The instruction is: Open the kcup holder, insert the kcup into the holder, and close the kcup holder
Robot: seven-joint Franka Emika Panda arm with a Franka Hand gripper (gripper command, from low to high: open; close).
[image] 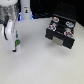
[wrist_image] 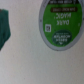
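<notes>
I have the arm at the left of the exterior frame, its white-and-black pincer (image: 13, 44) low over the pale tabletop (image: 40, 65); a small green-topped, cup-shaped pod, the kcup (image: 17, 45), shows right at the fingertips, apparently standing on the tabletop; at this size I cannot tell whether the fingers are apart, together or clamped on the pod, nor whether they touch it at all. The wrist view gives me the round green printed lid of that kcup (wrist_image: 58, 25) filling the upper right of its frame, flat on to the camera, with a blurred dark-green shape (wrist_image: 5, 26) at the left edge that I cannot identify; no fingertip shows clearly there.

The black boxy kcup holder (image: 62, 27) sits in the upper right of the exterior frame, well apart from the arm; its drawer is drawn out toward the camera, with several round pods with dark or reddish tops (image: 61, 26) seated in slots and a pale handle (image: 60, 41) on the front.

My reading: the opening step looks done, since the drawer stands out; the kcup is not yet in the holder, so the pick-up is the step in hand; carrying it across to a free slot, seating it and pushing the drawer shut all remain.
</notes>
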